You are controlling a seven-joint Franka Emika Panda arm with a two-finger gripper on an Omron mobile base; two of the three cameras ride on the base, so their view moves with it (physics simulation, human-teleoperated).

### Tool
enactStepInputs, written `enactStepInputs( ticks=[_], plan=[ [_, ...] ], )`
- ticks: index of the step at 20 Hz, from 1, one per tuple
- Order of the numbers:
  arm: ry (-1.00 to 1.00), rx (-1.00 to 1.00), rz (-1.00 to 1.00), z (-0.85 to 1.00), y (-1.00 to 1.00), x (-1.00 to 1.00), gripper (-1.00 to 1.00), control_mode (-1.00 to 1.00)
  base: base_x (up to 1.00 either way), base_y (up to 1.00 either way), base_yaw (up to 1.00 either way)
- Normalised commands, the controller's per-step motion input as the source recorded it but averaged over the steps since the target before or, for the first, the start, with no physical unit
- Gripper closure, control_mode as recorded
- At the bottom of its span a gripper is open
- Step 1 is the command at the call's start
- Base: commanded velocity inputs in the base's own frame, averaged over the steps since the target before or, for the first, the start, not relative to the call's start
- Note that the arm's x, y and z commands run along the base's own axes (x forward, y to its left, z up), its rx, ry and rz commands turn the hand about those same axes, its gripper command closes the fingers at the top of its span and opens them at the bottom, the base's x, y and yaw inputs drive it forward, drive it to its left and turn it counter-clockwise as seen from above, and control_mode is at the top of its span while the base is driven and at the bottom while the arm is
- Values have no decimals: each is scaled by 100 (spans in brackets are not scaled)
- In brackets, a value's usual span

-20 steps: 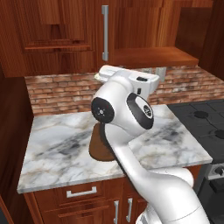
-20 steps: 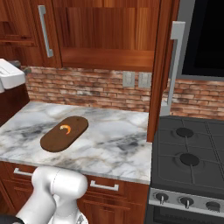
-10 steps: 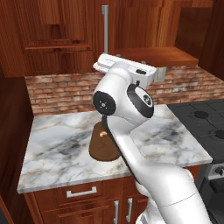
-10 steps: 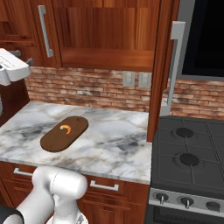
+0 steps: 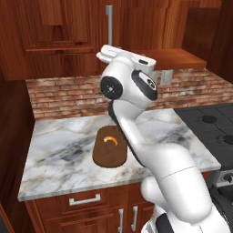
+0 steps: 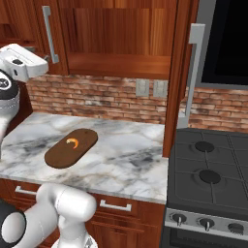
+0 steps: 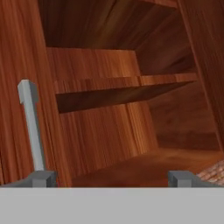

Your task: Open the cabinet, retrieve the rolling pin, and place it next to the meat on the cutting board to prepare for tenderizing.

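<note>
Above the cutting board (image 6: 71, 147), the cabinet (image 6: 116, 34) stands with its right door (image 6: 180, 72) swung out edge-on; the meat (image 5: 110, 140) lies on the board. Over the last second the arm has lifted its hand from nearer the board up to the opening, so the hunt for the rolling pin can likely begin. The gripper (image 7: 111, 178), jaws spread wide and empty, faces the shelf (image 7: 109, 83) high over the board.
</note>
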Motion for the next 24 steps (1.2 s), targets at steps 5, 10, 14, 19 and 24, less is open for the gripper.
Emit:
enactStepInputs(
  ticks=[5,10,14,19,24],
  plan=[
    [0,0,2,5,20,47,-100,-100,0,0,0],
    [0,0,1,0,22,34,-100,-100,0,0,0],
    [0,0,0,0,7,30,-100,-100,0,0,0],
    [0,0,0,0,1,37,-100,-100,0,0,0],
    [0,0,0,0,0,45,-100,-100,0,0,0]
  ],
)
